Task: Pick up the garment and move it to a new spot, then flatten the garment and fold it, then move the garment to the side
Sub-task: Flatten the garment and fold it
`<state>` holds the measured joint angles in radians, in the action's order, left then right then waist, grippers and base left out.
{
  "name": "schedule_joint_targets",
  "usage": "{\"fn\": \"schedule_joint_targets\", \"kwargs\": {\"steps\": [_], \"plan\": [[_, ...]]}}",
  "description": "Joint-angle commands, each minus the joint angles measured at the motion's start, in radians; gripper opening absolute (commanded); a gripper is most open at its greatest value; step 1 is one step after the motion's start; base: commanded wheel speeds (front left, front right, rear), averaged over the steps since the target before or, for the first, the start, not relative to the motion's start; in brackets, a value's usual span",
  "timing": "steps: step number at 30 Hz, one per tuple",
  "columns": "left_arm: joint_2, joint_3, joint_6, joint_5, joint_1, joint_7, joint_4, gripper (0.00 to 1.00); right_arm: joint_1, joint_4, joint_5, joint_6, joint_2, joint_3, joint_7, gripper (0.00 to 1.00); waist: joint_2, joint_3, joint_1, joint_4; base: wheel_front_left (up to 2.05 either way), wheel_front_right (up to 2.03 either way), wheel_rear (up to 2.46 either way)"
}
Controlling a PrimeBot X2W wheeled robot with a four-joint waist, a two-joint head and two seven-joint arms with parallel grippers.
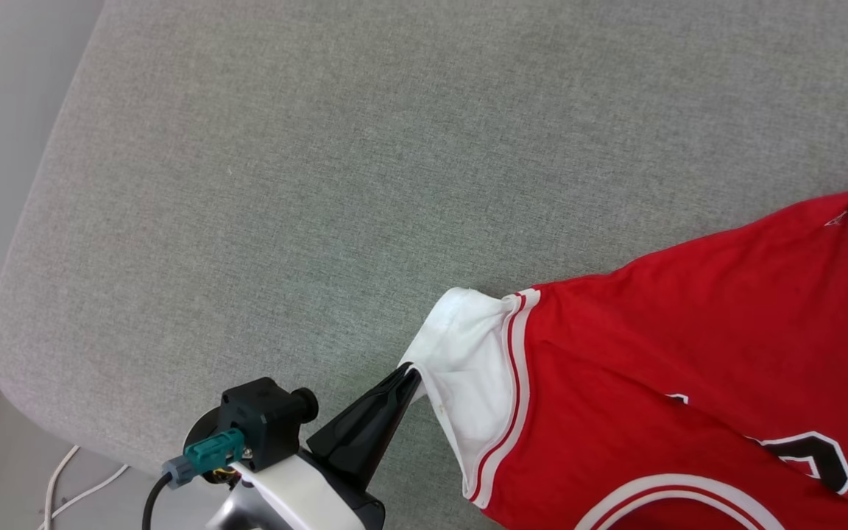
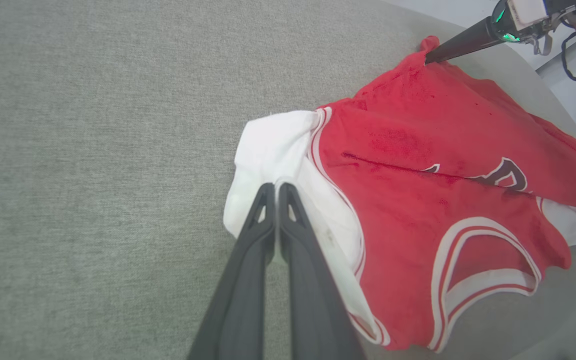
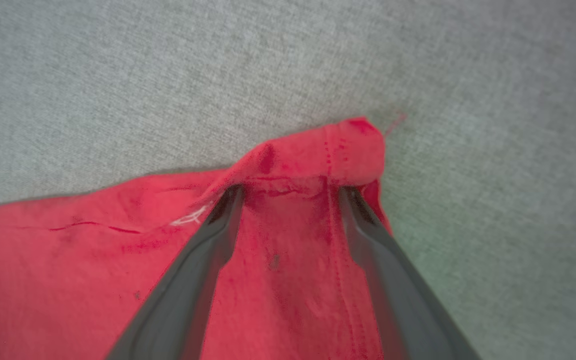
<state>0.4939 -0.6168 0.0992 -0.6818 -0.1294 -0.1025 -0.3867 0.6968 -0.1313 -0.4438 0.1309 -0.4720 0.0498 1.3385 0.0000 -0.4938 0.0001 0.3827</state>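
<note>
**Left gripper pinches the sleeve, right gripper spread at the far red corner**

At the far left of the head view, a white cable [image 1: 63, 486] lies on the pale floor below the rounded corner of the grey padded surface [image 1: 321, 184]. This surface takes up most of the left and middle of that view.

At the lower left, the left gripper [image 1: 411, 373] reaches up and to the right, with a teal connector [image 1: 210, 449] plugged in at its wrist. Its two dark fingers are pressed tight together on the edge of the white sleeve [image 1: 468, 353]. The left wrist view shows the same: the tips meet, with a fold of white cloth caught between them.

To the right of the sleeve, red-and-white striped trim [image 1: 516, 383] marks the seam where the red body of the garment [image 1: 689, 331] begins. The garment lies front up on the padded surface, toward its right side. It is loosely spread and wrinkled. Part of the black lettering [image 1: 814, 453] with its white outline shows near the lower right, above the curved white-and-red neckline trim [image 2: 488, 260].

At the far right, the right gripper [image 3: 290, 191] sits at the garment's far red corner. In the right wrist view its fingers [image 3: 203, 250] are well apart, and the stitched hem of that corner is folded over both tips. The red cloth lies between them and is not pinched.
</note>
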Motion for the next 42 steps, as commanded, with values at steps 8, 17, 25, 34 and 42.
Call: {"fn": "schedule_joint_targets", "kwargs": {"steps": [8,17,25,34,42], "plan": [[-0.015,-0.01,-0.01,0.004,-0.024,0.01,0.012,0.0,-0.045,-0.078,0.013,0.0,-0.007,-0.048,0.014,1.0,0.0,-0.031,-0.0001,0.026,0.0,0.0,0.0],[0.006,0.003,-0.002,0.004,-0.022,0.015,0.022,0.0,0.011,-0.084,-0.04,0.0,-0.006,-0.052,-0.155,0.0,0.0,0.051,-0.0001,-0.023,0.0,0.0,0.0],[0.057,0.053,0.022,0.018,-0.027,0.018,-0.006,0.0,0.012,-0.041,-0.092,0.0,-0.025,-0.079,-0.278,0.0,0.0,0.156,-0.0001,-0.111,0.0,0.0,0.0],[0.127,0.156,0.054,0.024,-0.056,0.03,-0.061,0.0,0.015,0.052,-0.157,0.0,-0.026,-0.09,-0.425,0.0,0.0,0.255,-0.0001,-0.218,0.0,0.0,0.0],[0.196,0.291,0.079,0.039,-0.116,0.075,-0.129,0.0,0.015,0.206,-0.204,0.0,-0.044,-0.115,-0.556,0.0,0.0,0.317,-0.0001,-0.333,0.0,0.0,0.0]]}}
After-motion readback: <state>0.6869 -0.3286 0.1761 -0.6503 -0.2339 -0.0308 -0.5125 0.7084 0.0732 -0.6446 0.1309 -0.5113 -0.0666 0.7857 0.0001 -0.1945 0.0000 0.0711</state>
